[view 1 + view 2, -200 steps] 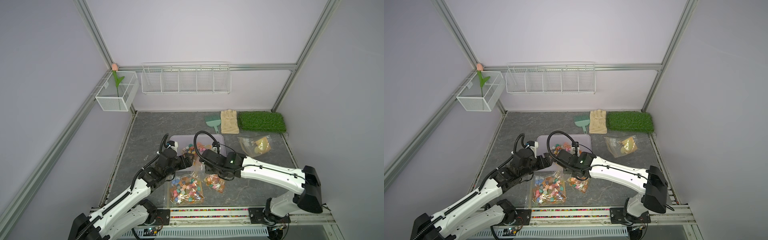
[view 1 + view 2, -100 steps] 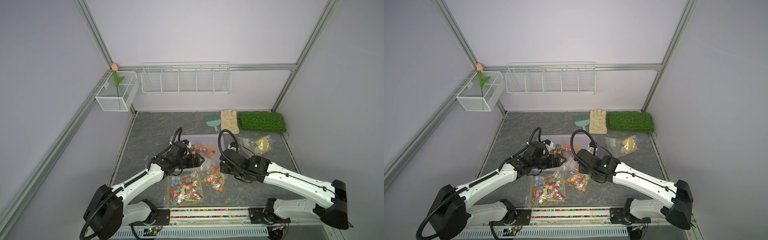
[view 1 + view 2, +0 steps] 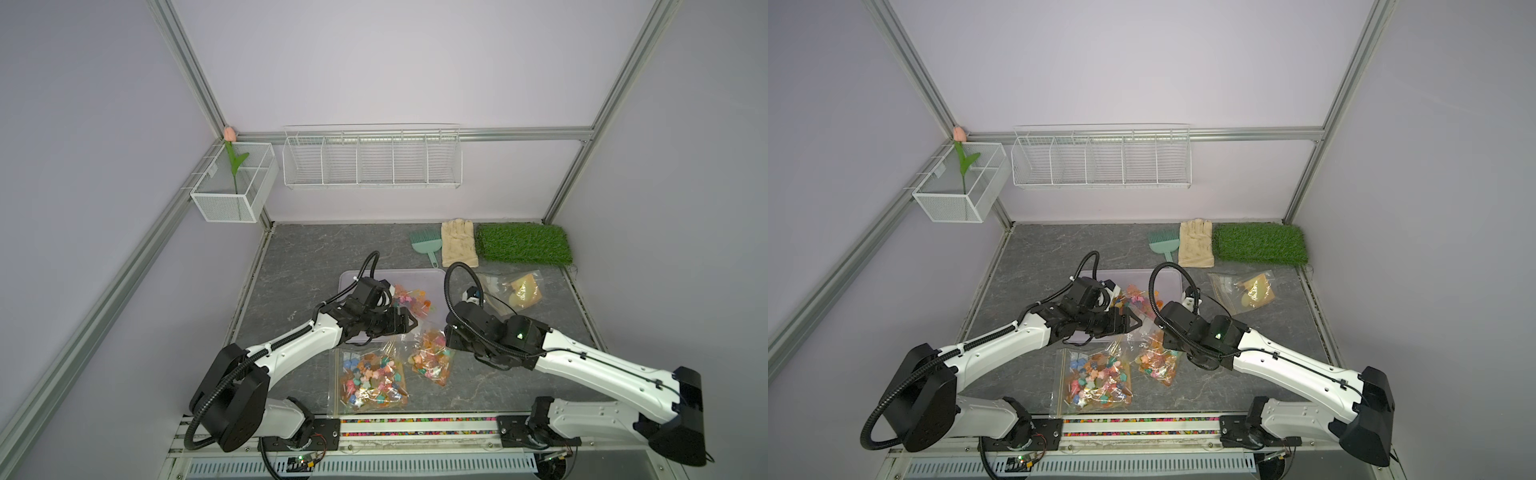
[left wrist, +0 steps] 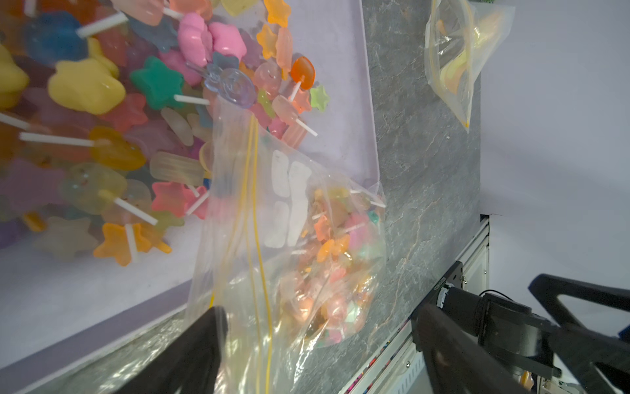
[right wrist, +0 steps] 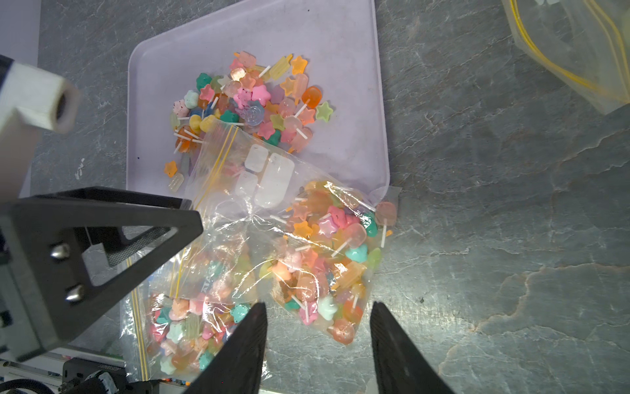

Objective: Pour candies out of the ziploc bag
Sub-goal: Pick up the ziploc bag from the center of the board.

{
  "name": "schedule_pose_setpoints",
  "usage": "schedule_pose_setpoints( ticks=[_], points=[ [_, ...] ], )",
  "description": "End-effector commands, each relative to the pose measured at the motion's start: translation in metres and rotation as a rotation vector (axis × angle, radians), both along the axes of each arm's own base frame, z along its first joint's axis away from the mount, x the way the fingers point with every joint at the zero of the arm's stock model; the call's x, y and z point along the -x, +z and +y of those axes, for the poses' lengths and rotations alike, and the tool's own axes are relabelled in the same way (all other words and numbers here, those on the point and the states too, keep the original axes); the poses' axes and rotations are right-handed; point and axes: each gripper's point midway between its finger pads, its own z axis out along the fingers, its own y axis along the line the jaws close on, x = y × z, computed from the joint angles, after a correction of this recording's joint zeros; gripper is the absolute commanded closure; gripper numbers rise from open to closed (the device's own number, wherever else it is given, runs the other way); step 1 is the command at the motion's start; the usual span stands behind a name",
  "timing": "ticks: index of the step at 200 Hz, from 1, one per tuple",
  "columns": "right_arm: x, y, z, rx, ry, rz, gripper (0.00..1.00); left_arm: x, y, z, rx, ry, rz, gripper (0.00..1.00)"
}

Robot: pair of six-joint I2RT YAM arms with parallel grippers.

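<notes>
On the lilac tray (image 5: pixel 358 51) lie glossy star-shaped candies (image 5: pixel 260 92); both arms' jaws spread.

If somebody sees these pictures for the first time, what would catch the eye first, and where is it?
First, the heap of bright candies on the lilac tray in the middle of the table. Next, the ziploc bag, part full, lying half over the tray's near edge, and a fuller second bag beside it by the front rail. The green grass mat in the far right corner also stands out.
</notes>
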Motion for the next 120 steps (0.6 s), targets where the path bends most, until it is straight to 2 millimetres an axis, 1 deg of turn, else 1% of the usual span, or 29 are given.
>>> schedule_pose_setpoints(
  ticks=[1, 19, 46, 71, 84, 90, 92, 95, 102, 120],
  points=[
    [-0.001, -0.004, -0.009, 0.004, -0.037, -0.007, 0.47, 0.003, 0.006, -0.010, 0.021, -0.037, 0.003, 0.12],
    [-0.001, -0.007, -0.011, 0.009, -0.044, -0.004, 0.47, 0.006, 0.006, -0.015, 0.028, -0.050, 0.012, 0.15],
    [-0.001, -0.011, -0.014, 0.013, -0.054, 0.001, 0.47, 0.010, 0.004, -0.019, 0.027, -0.068, 0.023, 0.23],
    [0.002, -0.023, -0.017, 0.016, -0.068, 0.035, 0.47, 0.011, 0.001, -0.020, 0.023, -0.073, 0.026, 0.33],
    [0.004, -0.033, -0.017, 0.005, -0.078, 0.068, 0.47, 0.011, 0.001, -0.021, 0.024, -0.074, 0.027, 0.42],
    [0.003, -0.034, -0.014, -0.013, -0.081, 0.077, 0.47, 0.011, 0.001, -0.021, 0.026, -0.076, 0.025, 0.48],
    [0.006, -0.042, -0.018, 0.000, -0.083, 0.093, 0.47, 0.011, 0.001, -0.021, 0.025, -0.076, 0.025, 0.50],
    [0.008, -0.048, -0.019, 0.001, -0.084, 0.105, 0.47, 0.011, 0.000, -0.021, 0.024, -0.077, 0.026, 0.53],
    [0.009, -0.054, -0.019, -0.010, -0.093, 0.127, 0.47, 0.010, 0.000, -0.022, 0.025, -0.077, 0.029, 0.61],
    [0.013, -0.071, -0.020, -0.049, -0.113, 0.178, 0.47, 0.011, -0.002, -0.022, 0.022, -0.080, 0.033, 0.71]
  ],
)
